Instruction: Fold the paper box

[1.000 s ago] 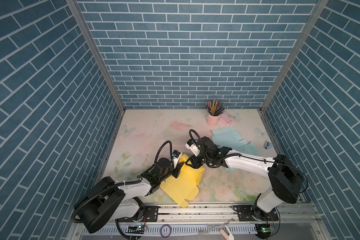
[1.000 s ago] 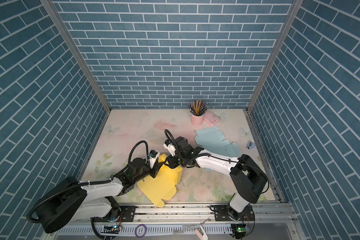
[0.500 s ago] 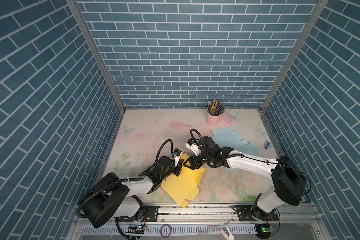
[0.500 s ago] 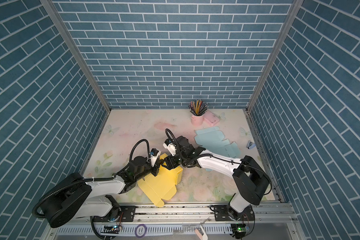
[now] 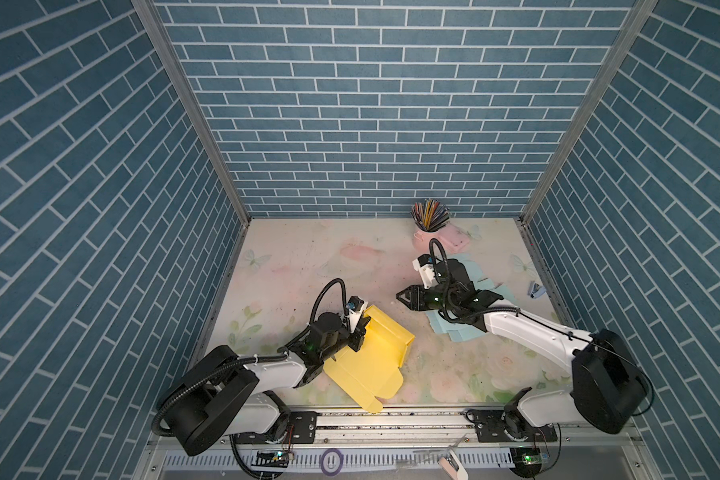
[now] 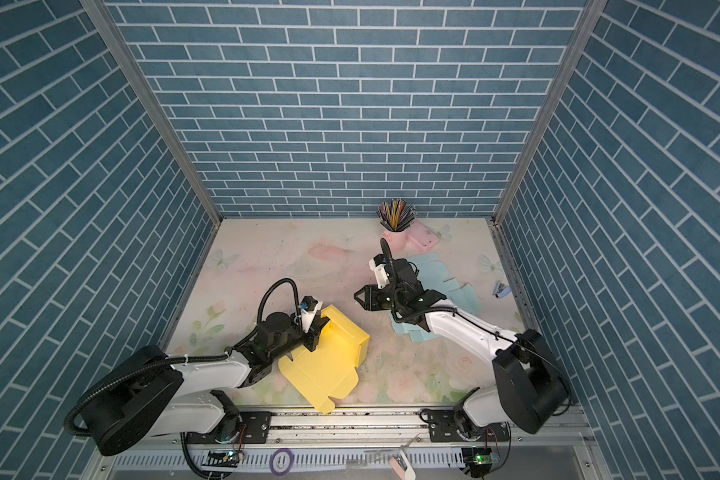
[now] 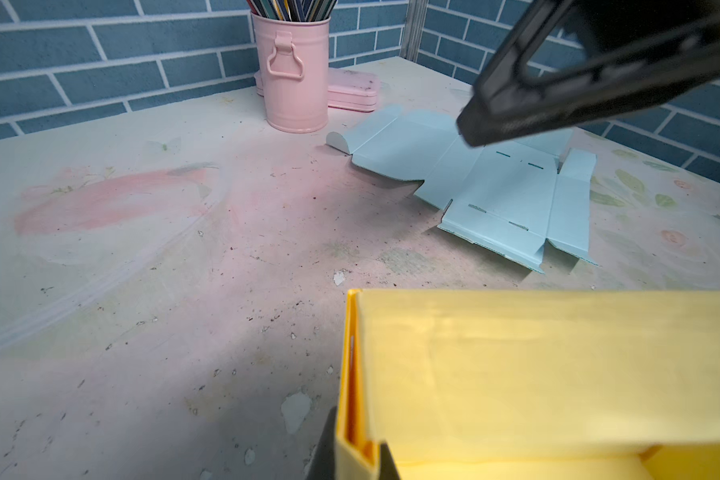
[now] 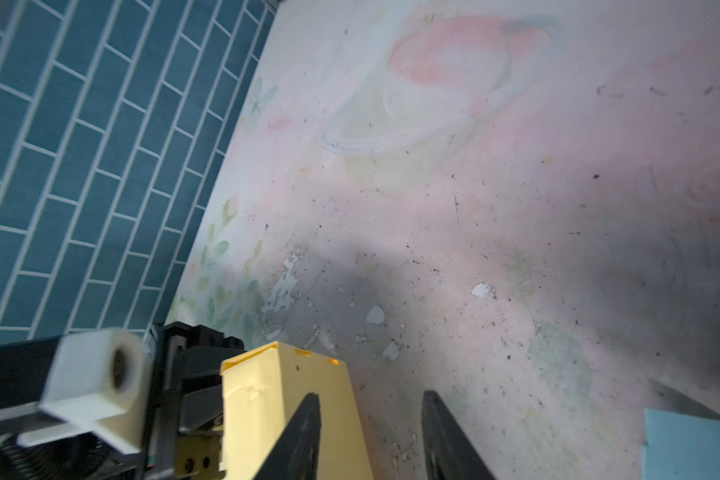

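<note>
1. Jaws first, in both top views: left gripper (image 5: 361, 332) pinched tight on a raised side wall of the yellow paper box (image 5: 375, 361); right gripper (image 5: 400, 297) parted, gripping nothing, clear of the box and pointing toward it.
2. Same views: box near the front edge of the table (image 5: 308, 266), left of centre, walls up at its far end, lid flap flat toward the front; flat blue cardboard (image 5: 447, 330) lying right of centre; pink pencil cup (image 5: 421, 236) by the back wall.
3. Left wrist: fingertips (image 7: 325, 451) squeezing the doubled yellow wall; blue cardboard flat beyond, pink case (image 7: 352, 93) just beside the cup.
4. Right wrist: fingers (image 8: 304, 436) wide apart, bare tabletop between them, box corner close by.
</note>
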`<action>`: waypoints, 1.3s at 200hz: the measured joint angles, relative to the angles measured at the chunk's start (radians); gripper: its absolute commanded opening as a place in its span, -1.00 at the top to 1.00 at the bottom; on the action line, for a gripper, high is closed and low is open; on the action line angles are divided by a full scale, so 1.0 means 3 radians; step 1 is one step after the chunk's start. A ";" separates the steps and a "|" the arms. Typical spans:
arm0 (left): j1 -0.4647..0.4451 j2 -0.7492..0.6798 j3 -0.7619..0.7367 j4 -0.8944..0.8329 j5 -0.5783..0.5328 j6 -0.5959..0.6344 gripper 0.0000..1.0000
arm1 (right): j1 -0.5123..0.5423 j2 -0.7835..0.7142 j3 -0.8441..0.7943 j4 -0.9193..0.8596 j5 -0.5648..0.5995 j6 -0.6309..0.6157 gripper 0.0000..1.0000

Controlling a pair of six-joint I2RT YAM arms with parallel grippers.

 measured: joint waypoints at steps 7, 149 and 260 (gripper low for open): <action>0.0000 0.0000 0.0000 0.0001 0.0004 0.0000 0.95 | 0.0003 0.0137 0.0024 0.0019 -0.0018 0.0000 0.22; -0.0038 0.0740 0.0072 0.0581 -0.0289 0.0114 0.89 | 0.0304 0.1034 0.0309 0.0490 -0.0305 0.0178 0.27; -0.0144 0.0769 -0.0100 0.0795 -0.0384 0.0064 0.61 | 0.0488 0.0902 0.0181 0.0538 -0.0223 0.0231 0.29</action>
